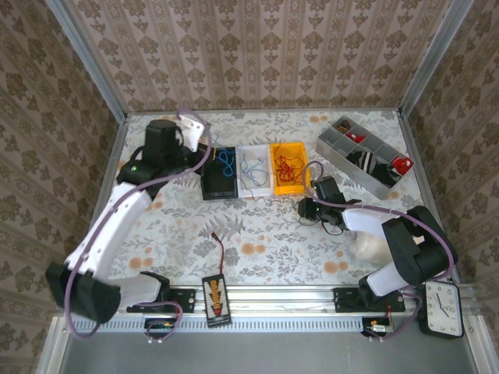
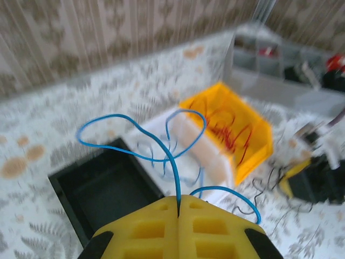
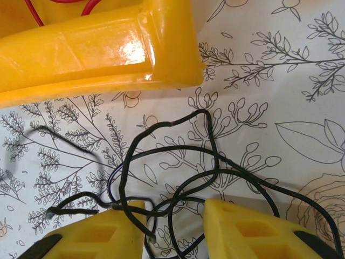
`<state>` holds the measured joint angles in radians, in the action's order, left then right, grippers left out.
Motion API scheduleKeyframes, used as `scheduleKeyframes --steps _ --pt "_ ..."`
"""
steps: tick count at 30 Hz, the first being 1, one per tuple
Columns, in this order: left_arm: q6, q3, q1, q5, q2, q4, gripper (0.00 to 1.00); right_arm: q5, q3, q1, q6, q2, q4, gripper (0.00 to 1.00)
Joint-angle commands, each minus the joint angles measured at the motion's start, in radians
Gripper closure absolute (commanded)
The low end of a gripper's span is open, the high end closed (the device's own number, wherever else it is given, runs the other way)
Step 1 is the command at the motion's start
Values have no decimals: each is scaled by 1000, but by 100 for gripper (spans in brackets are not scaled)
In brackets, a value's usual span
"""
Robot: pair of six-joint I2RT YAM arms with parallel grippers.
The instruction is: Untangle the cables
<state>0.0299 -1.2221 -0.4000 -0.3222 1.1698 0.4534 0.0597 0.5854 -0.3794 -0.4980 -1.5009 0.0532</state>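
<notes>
Left wrist view tells it plainest: the left tool (image 2: 178, 208) is squeezed tight on the blue cable (image 2: 177, 178), its yellow fingers meeting with the wire nipped in the seam. From that pinch the cable stands straight up, then opens into two loops. One leans left above the black bin (image 2: 102, 194), and the other leans right over the white bin (image 2: 215, 164). A further stretch of it arcs out to the right of the fingertips and bends down. Its long axis runs up and away from the tool.

Beyond the white bin sits the yellow bin (image 2: 259, 137), and the red cable (image 2: 232, 132) lies bunched inside it, with no clear direction to it.

On the right wrist camera, the right tool (image 3: 175, 226) is low over the flowered table (image 3: 302, 65), jaws standing apart at a middling gap and gripping nothing. The black cable (image 3: 221, 159) lies flat on the table as a loose tangle of overlapping loops, just beside the yellow bin's corner. Several strands pass between the two fingers. The tangle spreads mostly side to side — one free end trails off to the left, while another curve sweeps out to the right
</notes>
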Motion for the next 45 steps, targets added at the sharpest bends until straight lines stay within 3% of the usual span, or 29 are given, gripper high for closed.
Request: scheduleKeyframes --steps 1,12,24,29,33,38,45 --pt "63 41 -7 -7 -76 -76 100 -14 -4 8 2 -44 -88 64" --pt "90 -93 -7 -1 -161 -146 100 24 -8 7 22 -41 -67 64" --pt "58 -135 -5 174 -303 -276 100 -12 6 7 4 -59 -96 64" --pt "79 -110 -5 159 -301 -286 100 -12 13 7 4 -67 -102 64" --pt "14 -115 -5 301 -347 -324 100 -16 8 7 3 -62 -99 64" --pt "-85 -119 -5 621 -398 -422 100 -16 16 7 2 -73 -105 64" --pt "-202 -138 -5 842 -389 -450 100 -17 19 7 -1 -75 -108 64"
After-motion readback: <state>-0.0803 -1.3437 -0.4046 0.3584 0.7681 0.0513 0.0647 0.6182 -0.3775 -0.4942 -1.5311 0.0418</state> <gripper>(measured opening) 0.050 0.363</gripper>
